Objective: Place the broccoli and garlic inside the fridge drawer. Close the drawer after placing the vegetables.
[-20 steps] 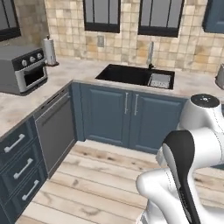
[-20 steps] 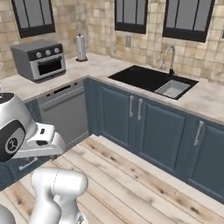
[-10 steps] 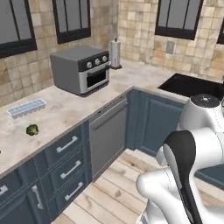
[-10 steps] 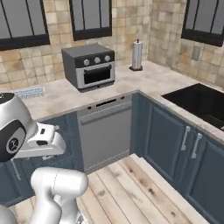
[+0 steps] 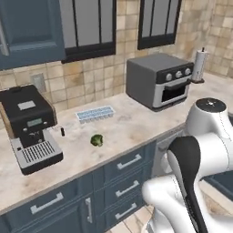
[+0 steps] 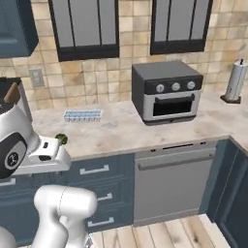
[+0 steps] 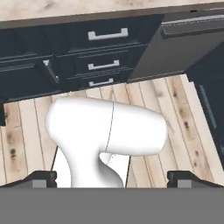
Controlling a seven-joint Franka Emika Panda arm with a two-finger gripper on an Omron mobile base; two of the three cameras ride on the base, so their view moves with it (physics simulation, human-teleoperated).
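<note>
The empty two-finger pincer (image 7: 112,179), fingers spread wide, points down at the plank floor, well below and apart from the small dark green broccoli floret (image 5: 96,140) lying unreached on the marbled counter (image 5: 132,127).

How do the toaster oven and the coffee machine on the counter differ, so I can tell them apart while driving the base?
The toaster oven is a dark grey box; the coffee machine is mostly black with a grey drip tray. The toaster oven has three knobs and a glass door on its front; the coffee machine has a slotted tray sticking out at its foot. The toaster oven stands right of the ice tray and broccoli; the coffee machine stands left of them. Both sit on the counter against the tiled wall.
</note>
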